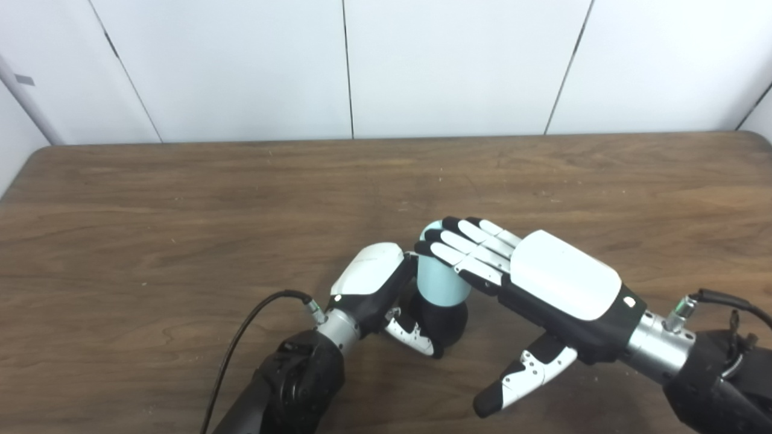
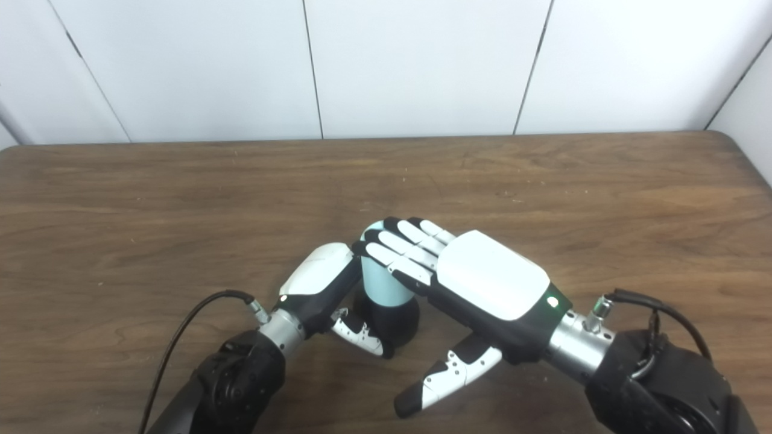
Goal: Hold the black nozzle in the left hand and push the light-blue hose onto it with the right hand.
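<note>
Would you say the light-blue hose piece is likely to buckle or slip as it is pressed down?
Probably not buckle: the light-blue hose looks short, thick and straight. Its smooth surface might slip under the right robot hand's flat fingers. Tipping seems unlikely while the left robot hand wraps the black nozzle.

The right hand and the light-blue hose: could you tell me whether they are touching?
Touching. In the left eye view the right hand's flat fingers lie across the top of the light-blue hose, with no gap visible between them.

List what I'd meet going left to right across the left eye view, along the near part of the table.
Black cable → left hand, shut on the black nozzle → light-blue hose standing on the nozzle → right hand, fingers flat on the hose.
</note>
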